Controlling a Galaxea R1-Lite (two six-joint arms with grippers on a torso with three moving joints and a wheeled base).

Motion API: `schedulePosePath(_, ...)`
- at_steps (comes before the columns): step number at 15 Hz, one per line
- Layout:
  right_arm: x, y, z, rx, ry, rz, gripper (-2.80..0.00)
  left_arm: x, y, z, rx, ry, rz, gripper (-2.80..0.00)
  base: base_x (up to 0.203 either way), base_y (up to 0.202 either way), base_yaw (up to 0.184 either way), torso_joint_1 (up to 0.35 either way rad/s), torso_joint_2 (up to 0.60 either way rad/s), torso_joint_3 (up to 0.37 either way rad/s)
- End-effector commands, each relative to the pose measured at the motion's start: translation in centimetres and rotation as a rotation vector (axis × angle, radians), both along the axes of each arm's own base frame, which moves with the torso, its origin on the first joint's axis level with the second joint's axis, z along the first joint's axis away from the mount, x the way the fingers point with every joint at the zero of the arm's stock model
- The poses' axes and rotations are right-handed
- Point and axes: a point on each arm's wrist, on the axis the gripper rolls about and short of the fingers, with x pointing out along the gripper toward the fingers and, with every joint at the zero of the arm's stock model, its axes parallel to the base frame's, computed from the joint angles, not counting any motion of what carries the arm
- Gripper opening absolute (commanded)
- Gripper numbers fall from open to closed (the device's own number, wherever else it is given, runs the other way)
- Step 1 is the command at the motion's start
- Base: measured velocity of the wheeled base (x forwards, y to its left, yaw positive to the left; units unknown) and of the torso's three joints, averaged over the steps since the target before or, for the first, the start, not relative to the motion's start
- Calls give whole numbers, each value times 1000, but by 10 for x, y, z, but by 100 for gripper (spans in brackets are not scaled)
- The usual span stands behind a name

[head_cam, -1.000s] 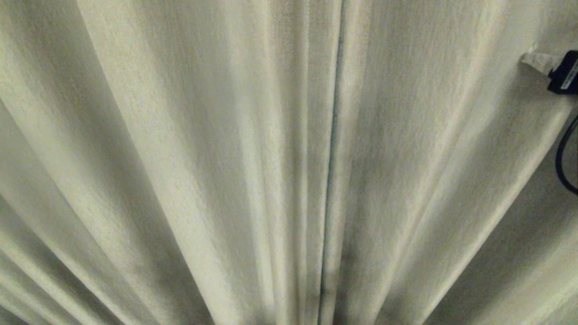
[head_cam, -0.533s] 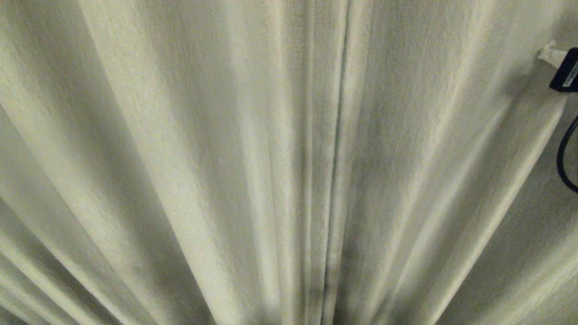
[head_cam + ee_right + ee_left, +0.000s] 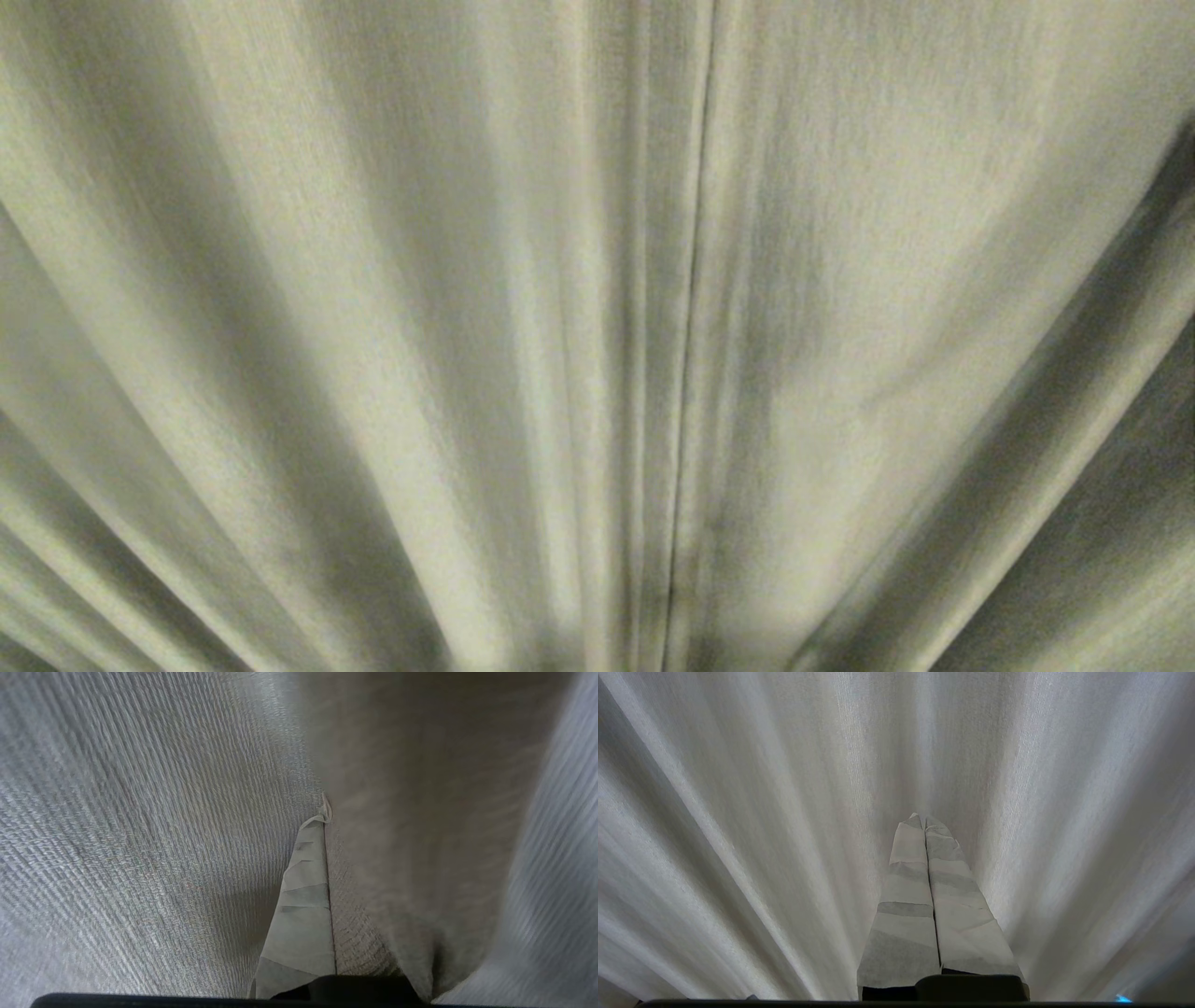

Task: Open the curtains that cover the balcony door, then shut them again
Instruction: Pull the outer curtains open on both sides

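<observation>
The head view is filled edge to edge by the curtains (image 3: 392,355), hung in deep vertical folds; a thin dark seam where two panels meet is seen just right of centre. No arm or gripper is caught in that view.

In the left wrist view, the left gripper (image 3: 920,820) is seen w/ both tape-wrapped fingers pressed flat together, clenched on nothing, tips held close to the curtain fabric (image 3: 738,812) but whether touching can't be told.

In the right wrist view, the right gripper (image 3: 324,812) is seen clamped onto a fold of the curtains (image 3: 140,788): one wrapped finger (image 3: 303,905) is visible, the other is buried behind the pinched fabric. Coarse weave is shown at close range here, unlike the other views.

The balcony door is hidden completely behind the cloth in all three views. The curtains' top, bottom and side edges are cut off. The right side of the head view is blurred.
</observation>
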Motion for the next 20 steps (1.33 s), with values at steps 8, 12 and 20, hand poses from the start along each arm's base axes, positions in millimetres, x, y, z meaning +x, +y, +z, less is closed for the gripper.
schedulePosePath(8, -9, -96, 15, -3, -38, -330, -280, 0, 0, 0, 1, -1, 0, -280, 0, 0, 0, 0, 0, 0)
schedulePosePath(12, -18, -131, 8, 5, -21, -442, -280, 0, 0, 0, 0, -1, 0, -280, 0, 0, 0, 0, 0, 0)
schedulePosePath(20, -39, -180, -1, 46, -20, -593, -280, 0, 0, 0, 0, -1, 0, -280, 0, 0, 0, 0, 0, 0)
